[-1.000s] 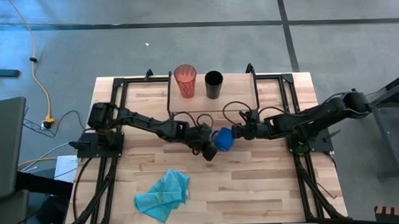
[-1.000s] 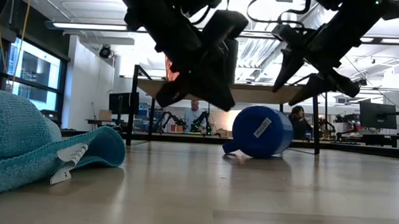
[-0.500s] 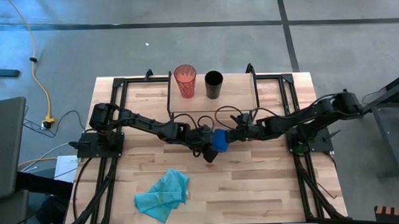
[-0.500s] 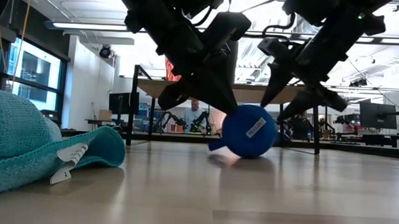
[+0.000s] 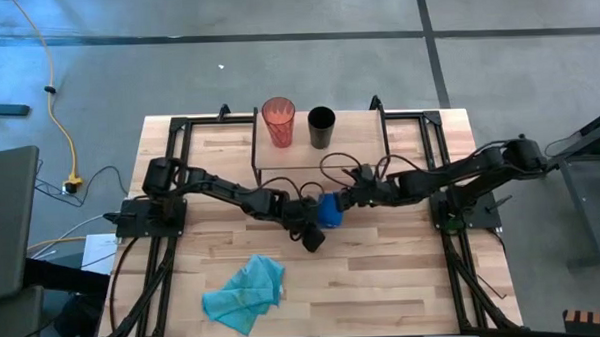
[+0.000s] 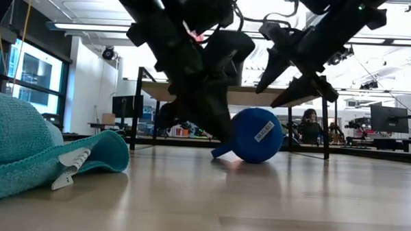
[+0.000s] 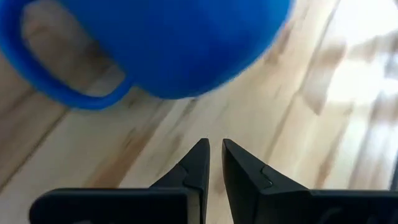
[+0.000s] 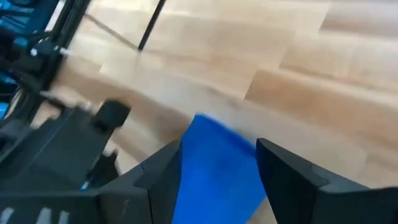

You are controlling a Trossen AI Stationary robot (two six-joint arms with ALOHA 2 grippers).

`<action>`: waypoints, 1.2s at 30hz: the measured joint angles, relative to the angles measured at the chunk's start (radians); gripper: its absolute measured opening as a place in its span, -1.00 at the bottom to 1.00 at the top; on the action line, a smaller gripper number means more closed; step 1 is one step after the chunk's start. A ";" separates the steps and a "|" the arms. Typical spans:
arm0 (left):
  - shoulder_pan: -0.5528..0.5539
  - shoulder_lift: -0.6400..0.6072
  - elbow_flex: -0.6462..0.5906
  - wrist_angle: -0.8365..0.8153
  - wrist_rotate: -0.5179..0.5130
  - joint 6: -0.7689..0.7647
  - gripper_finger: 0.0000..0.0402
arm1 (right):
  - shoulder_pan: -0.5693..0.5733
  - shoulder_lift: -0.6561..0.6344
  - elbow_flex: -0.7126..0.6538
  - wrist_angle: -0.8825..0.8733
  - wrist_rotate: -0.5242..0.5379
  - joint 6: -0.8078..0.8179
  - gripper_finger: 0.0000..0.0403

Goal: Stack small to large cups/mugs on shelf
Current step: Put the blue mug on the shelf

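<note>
The blue mug [image 5: 328,210] lies on its side mid-table, its handle [image 7: 56,87] low against the wood. My right gripper [image 8: 219,144] is open, coming from the table's right with its fingers still above the mug's body [image 8: 217,165]. My left gripper [image 7: 213,144] is shut and sits just near-left of the mug, clear of it. The red-orange tumbler [image 5: 278,121] and the black cup [image 5: 321,128] stand upright side by side on the shelf [image 5: 354,137] at the far edge. My right gripper is just above the blue mug's body, slanting down from the table's right, but I cannot tell whether either finger [image 8: 283,174] touches it. The mug lies on its side on the table.
A teal cloth [image 5: 246,293] lies crumpled near the table's near-left edge. The shelf's thin black legs [image 6: 135,113] stand behind the mug. Black frame rails run along both sides of the table. People sit in the room beyond.
My right gripper has moved toward the table's left and is now above the mug. The mug has shifted a little to the left and rolled, bringing its handle round. My left gripper has dropped lower beside it.
</note>
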 joint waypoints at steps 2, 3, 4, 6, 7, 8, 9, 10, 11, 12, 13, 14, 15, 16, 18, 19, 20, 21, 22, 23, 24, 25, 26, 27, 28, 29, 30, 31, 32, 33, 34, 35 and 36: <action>-0.005 0.006 0.004 0.018 0.004 0.000 -0.84 | -0.020 0.000 0.005 -0.010 0.007 -0.012 -0.03; -0.009 0.007 0.004 0.013 0.005 0.000 -0.84 | -0.031 0.000 0.005 -0.012 0.007 -0.013 -0.03; -0.010 0.009 0.003 0.008 0.008 0.000 -0.84 | -0.039 0.000 0.005 -0.013 0.006 -0.013 -0.03; -0.015 0.010 0.002 0.008 0.007 0.000 -0.84 | -0.055 0.000 0.005 -0.017 0.007 -0.012 -0.03; -0.016 0.010 0.003 0.011 0.002 0.000 -0.84 | -0.061 0.000 0.005 -0.020 0.006 -0.009 -0.03; -0.016 0.010 0.003 0.012 0.000 0.000 -0.84 | -0.067 0.000 0.005 -0.024 0.006 -0.009 -0.03; -0.016 0.010 0.003 0.011 0.000 0.000 -0.84 | -0.074 0.000 0.005 -0.026 0.006 -0.008 -0.03; -0.016 0.010 0.003 0.011 0.000 0.000 -0.84 | -0.079 0.000 0.005 -0.030 0.003 0.003 -0.03; -0.016 0.010 0.003 0.012 -0.001 0.000 -0.84 | -0.085 0.000 0.005 -0.033 -0.003 0.010 -0.03; -0.015 0.010 0.003 0.014 -0.002 0.000 -0.84 | -0.092 0.000 0.005 -0.035 -0.011 0.013 -0.03; -0.015 0.010 0.003 0.016 -0.005 -0.001 -0.84 | -0.097 0.000 0.005 -0.035 -0.025 0.014 -0.03; -0.015 0.010 0.003 0.019 -0.010 -0.005 -0.84 | -0.103 0.000 0.005 -0.038 -0.038 0.026 -0.03; -0.015 0.010 0.003 0.024 -0.016 -0.012 -0.84 | -0.109 0.000 0.005 -0.048 -0.051 0.042 -0.03; -0.015 0.010 0.003 0.032 -0.020 -0.019 -0.84 | -0.113 0.000 0.005 -0.059 -0.059 0.054 -0.03; -0.015 0.010 0.003 0.050 -0.023 -0.026 -0.84 | -0.119 0.001 0.005 -0.063 -0.077 0.067 -0.03; -0.015 0.010 0.003 0.060 -0.023 -0.026 -0.84 | -0.122 0.001 0.005 -0.063 -0.085 0.071 -0.03; -0.015 0.009 0.003 0.066 -0.024 -0.026 -0.84 | -0.124 0.001 0.005 -0.064 -0.094 0.071 -0.03; -0.015 0.009 0.003 0.068 -0.025 -0.026 -0.84 | -0.124 0.001 0.005 -0.064 -0.098 0.071 -0.03; -0.014 0.009 0.003 0.069 -0.025 -0.026 -0.84 | -0.126 0.001 0.005 -0.063 -0.104 0.075 -0.03; -0.014 0.009 0.003 0.069 -0.025 -0.026 -0.84 | -0.128 0.001 0.005 -0.063 -0.111 0.081 -0.03; -0.014 0.009 0.003 0.069 -0.025 -0.026 -0.84 | -0.130 0.001 0.005 -0.063 -0.121 0.091 -0.03; -0.014 0.009 0.003 0.069 -0.025 -0.026 -0.84 | -0.133 0.002 0.005 -0.063 -0.134 0.096 -0.03; -0.014 0.009 0.003 0.069 -0.026 -0.026 -0.84 | -0.135 0.006 0.005 -0.058 -0.145 0.100 -0.03; -0.014 0.009 0.003 0.069 -0.026 -0.026 -0.84 | -0.136 0.012 0.005 -0.057 -0.156 0.104 -0.03; -0.014 0.009 0.003 0.069 -0.026 -0.027 -0.84 | -0.136 0.018 0.005 -0.058 -0.169 0.116 -0.03; -0.014 0.009 0.003 0.069 -0.026 -0.027 -0.84 | -0.136 0.026 0.005 -0.054 -0.174 0.122 -0.03; -0.014 0.009 0.003 0.069 -0.026 -0.027 -0.84 | -0.136 0.036 0.005 -0.047 -0.180 0.125 -0.03; -0.014 0.009 0.003 0.069 -0.026 -0.027 -0.84 | -0.136 0.045 0.005 -0.040 -0.182 0.126 -0.03; -0.014 0.009 0.003 0.070 -0.026 -0.027 -0.84 | -0.135 0.053 0.005 -0.031 -0.183 0.126 -0.03; -0.014 0.009 0.003 0.070 -0.026 -0.027 -0.84 | -0.134 0.060 0.005 -0.019 -0.183 0.128 -0.03; -0.014 0.009 0.003 0.070 -0.026 -0.027 -0.84 | -0.134 0.067 0.005 -0.009 -0.184 0.138 -0.03; -0.015 0.009 0.003 0.070 -0.026 -0.027 -0.84 | -0.134 0.073 0.005 -0.008 -0.186 0.142 -0.03; -0.015 0.009 0.003 0.070 -0.026 -0.027 -0.84 | -0.134 0.079 0.005 -0.004 -0.189 0.143 -0.03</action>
